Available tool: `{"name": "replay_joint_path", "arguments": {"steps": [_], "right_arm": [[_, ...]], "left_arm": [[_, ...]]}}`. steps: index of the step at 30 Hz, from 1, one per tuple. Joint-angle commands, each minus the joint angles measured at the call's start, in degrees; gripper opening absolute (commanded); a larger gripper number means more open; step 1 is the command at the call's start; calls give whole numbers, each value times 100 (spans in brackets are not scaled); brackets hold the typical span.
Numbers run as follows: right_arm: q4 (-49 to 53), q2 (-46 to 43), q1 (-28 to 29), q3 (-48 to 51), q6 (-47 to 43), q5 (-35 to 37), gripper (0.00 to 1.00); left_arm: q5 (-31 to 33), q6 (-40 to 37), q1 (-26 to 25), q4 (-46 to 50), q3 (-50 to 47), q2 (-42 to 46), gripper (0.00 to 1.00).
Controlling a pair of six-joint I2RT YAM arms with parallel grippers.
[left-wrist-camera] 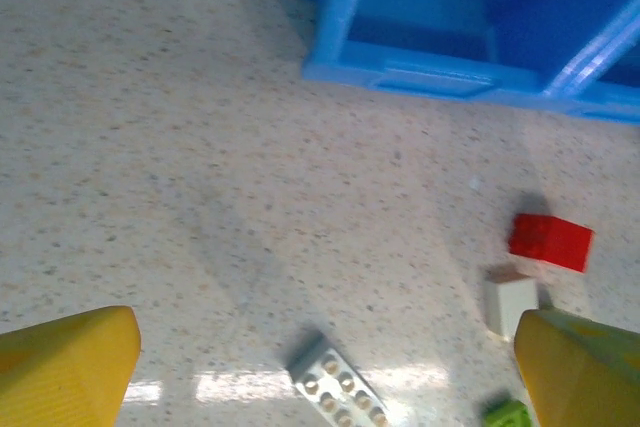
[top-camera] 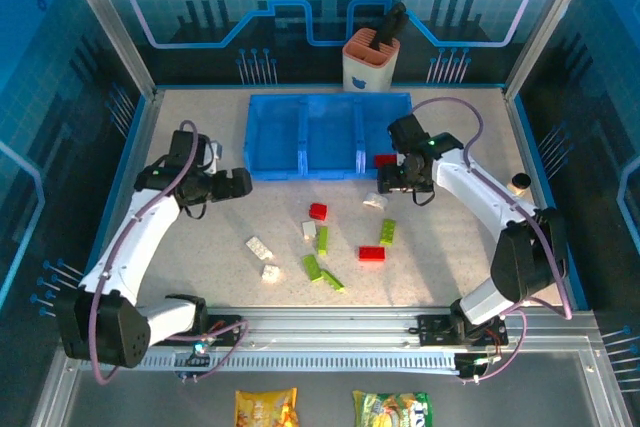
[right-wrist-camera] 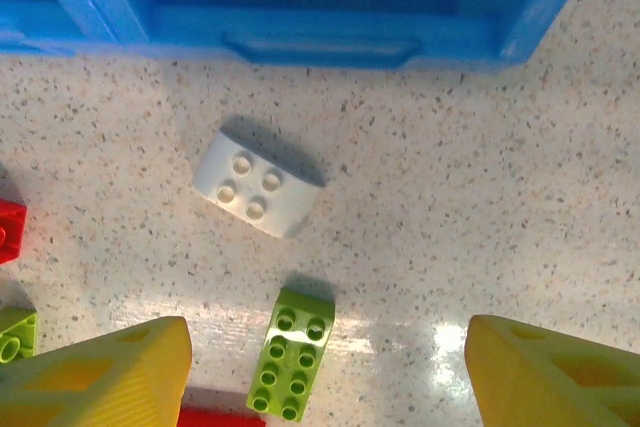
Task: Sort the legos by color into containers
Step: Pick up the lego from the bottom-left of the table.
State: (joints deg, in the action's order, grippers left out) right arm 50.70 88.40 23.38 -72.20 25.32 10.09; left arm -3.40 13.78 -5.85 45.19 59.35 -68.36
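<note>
White lego (right-wrist-camera: 258,185) on surface (right-wrist-camera: 480,197) by tray (right-wrist-camera: 320,42): likely light, rigid, slick; pinch flat sides. Right gripper (right-wrist-camera: 330,377), left gripper (left-wrist-camera: 325,372) both wide, empty.

White left arm (top-camera: 130,242) and right arm (top-camera: 478,187), black joints (top-camera: 525,259); lilac cables (top-camera: 447,101); yellow wedge-shaped gripper fingers (left-wrist-camera: 65,367).

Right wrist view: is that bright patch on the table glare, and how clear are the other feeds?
Right wrist: yes, glare on the table beside the green brick; the white brick is sharp, its shadow toward the tray. Left wrist: softer focus, a glare band beside the flat white brick. Top external: even light, no glare on the table.
</note>
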Motion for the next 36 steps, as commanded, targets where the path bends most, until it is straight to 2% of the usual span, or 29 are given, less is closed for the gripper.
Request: {"name": "replay_joint_path", "arguments": {"steps": [1, 8, 12, 21, 30, 36], "right_arm": [[-84, -237, 85, 242, 182, 118, 73], [-132, -492, 86, 607, 219, 199, 73], [-130, -551, 86, 689, 188, 245, 73], [-130, -596, 94, 786, 140, 195, 73], [-183, -561, 140, 848, 149, 160, 72], [-174, -533, 150, 826, 132, 179, 72]], "left_arm": [[16, 386, -452, 280, 345, -238, 96], [250, 927, -1384, 57, 513, -762, 93], [650, 1171, -1738, 136, 537, -1011, 90], [1086, 1948, -1776, 54, -529, -711, 83], [727, 2594, -1815, -669, -1662, -635, 81], [537, 2914, -1954, -1088, -1935, -869, 77]]}}
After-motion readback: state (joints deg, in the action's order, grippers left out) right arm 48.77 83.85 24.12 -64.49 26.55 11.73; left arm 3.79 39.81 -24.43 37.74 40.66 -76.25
